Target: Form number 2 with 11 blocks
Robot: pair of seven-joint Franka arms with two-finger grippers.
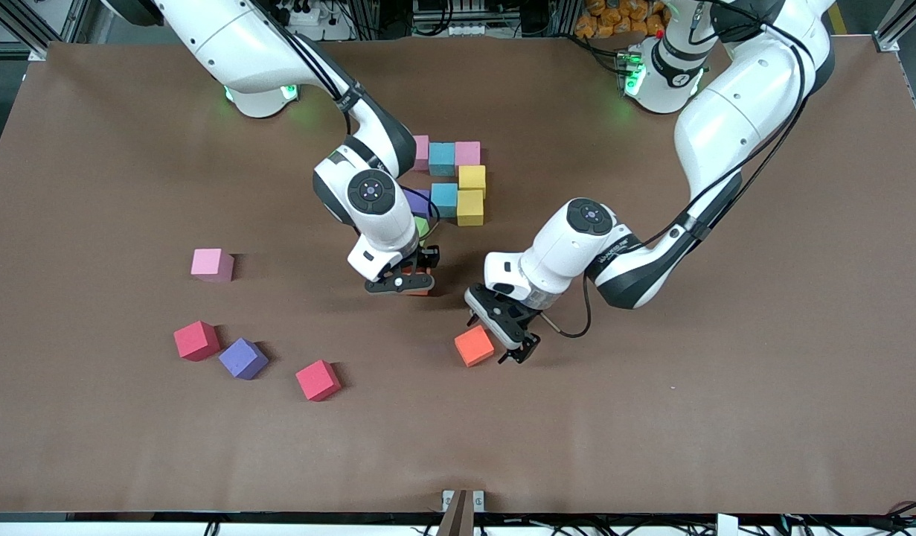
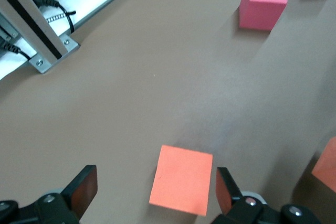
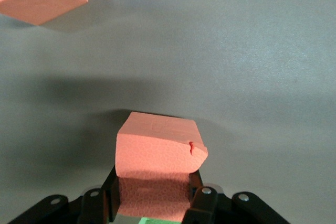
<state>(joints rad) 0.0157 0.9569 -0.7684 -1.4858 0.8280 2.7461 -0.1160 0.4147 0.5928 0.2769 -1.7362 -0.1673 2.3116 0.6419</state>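
On the brown worktop [image 1: 651, 417], starting at the right arm's end, a loose pink block [image 1: 211, 264] is sitting alone. Nearer the front camera than it, a red cube [image 1: 196, 340], a purple block [image 1: 242, 358] and a second red cube [image 1: 318, 380] are lying in a loose row.

The right gripper [image 1: 411, 283] is hanging just over the worktop, its fingers [image 3: 202, 203] squeezing an orange block [image 3: 157, 156] between them; in the front view only a sliver of that block is showing under the gripper.

Just beside the right arm, farther from the front camera, the partly built number 2 [image 1: 458, 186] is lying: a row of pink, light blue and pink blocks, a yellow block [image 1: 472, 179] under its end toward the left arm, then a row of a purple block mostly hidden by the arm, a light blue block and a yellow one, and a green block [image 1: 422, 226] peeking out one row nearer the camera.

The left gripper [image 1: 502, 335] is hovering well above the second orange block [image 1: 474, 345], its fingers [image 2: 81, 190] spread wide but not yet down around it.

No containers are showing, and the small print on the left arm's wrist is too small to read.
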